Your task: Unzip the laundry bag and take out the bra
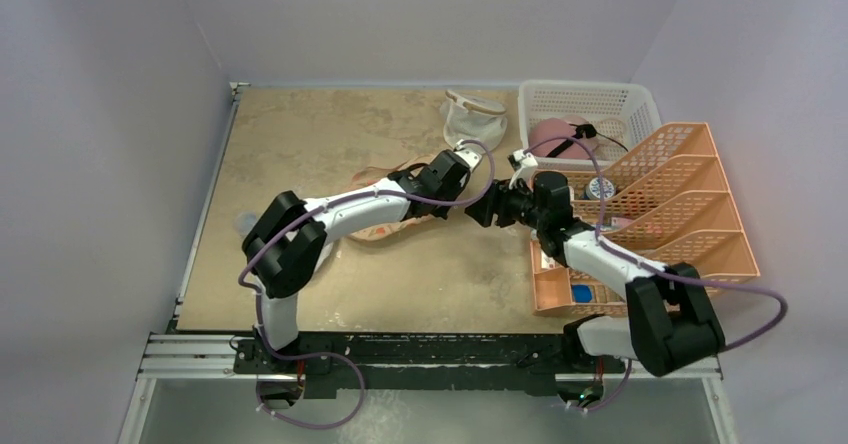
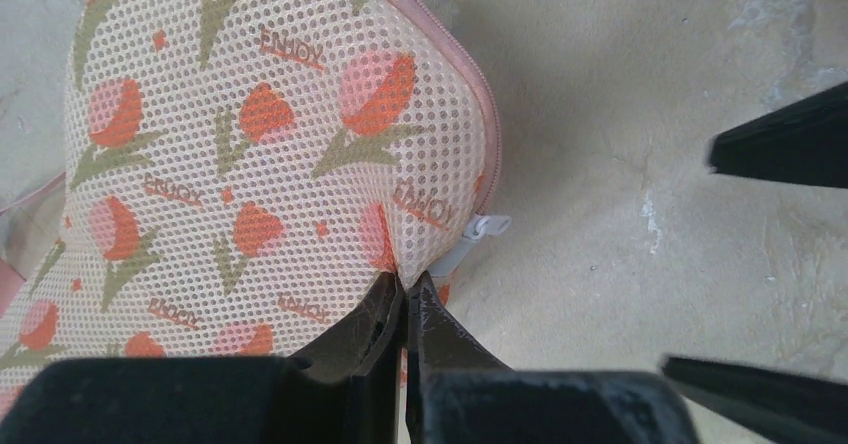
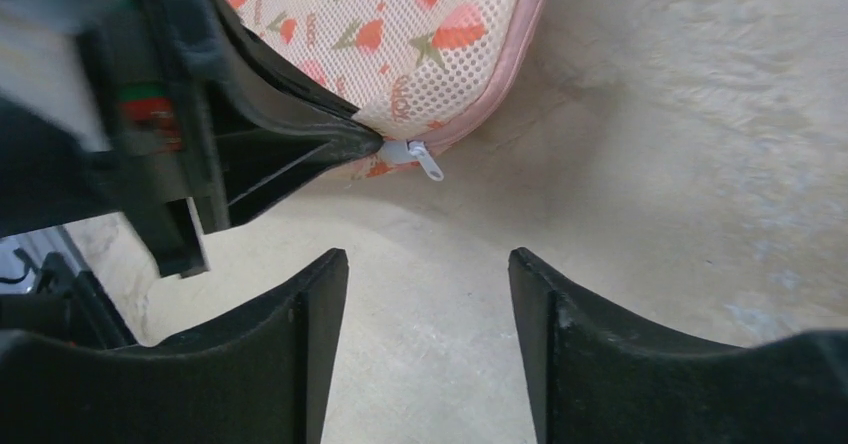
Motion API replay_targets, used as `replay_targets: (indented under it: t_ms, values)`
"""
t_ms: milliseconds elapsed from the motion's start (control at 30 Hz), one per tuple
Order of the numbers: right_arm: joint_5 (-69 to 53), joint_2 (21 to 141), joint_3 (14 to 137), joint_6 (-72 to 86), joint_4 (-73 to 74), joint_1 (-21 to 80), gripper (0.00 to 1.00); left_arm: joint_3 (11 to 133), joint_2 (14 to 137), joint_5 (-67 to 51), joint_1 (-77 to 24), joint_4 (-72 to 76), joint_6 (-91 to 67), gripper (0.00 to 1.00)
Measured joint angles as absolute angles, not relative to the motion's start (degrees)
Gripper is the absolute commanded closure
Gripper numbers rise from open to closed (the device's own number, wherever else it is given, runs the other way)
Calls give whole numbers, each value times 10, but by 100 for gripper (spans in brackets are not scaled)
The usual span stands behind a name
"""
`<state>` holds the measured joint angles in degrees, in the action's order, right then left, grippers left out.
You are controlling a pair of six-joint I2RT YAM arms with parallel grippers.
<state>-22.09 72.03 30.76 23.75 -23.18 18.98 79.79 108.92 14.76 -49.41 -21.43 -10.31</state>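
The laundry bag is peach mesh with orange-red tulip prints and a pink zipped edge; it lies mid-table, also in the right wrist view. My left gripper is shut, pinching a fold of the bag's fabric at its end, right beside the white zip pull, also seen from the right wrist. My right gripper is open and empty, its jaws wide apart, a short way from the zip pull and facing it. The bra is hidden.
A white mesh pouch sits at the back. A white basket holds a pink rounded thing with a black strap. Orange file trays and an orange box stand at the right.
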Motion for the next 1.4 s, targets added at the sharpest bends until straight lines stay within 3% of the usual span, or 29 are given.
replay_targets:
  t_ms: [133, 300, 533, 1167, 1400]
  values:
    - [-279, 797, 316, 244, -280, 188, 49, 798, 1077, 148, -494, -219, -103, 100]
    - [-333, 881, 335, 257, -325, 187, 51, 798, 1071, 148, -494, -221, -103, 100]
    - [-373, 931, 350, 271, -382, 187, 58, 798, 1066, 148, -494, -222, -103, 100]
    - [-389, 958, 376, 289, -414, 187, 80, 798, 1057, 141, -494, -224, -103, 100]
    - [-388, 961, 382, 288, -404, 187, 96, 798, 1057, 139, -494, -224, -103, 100]
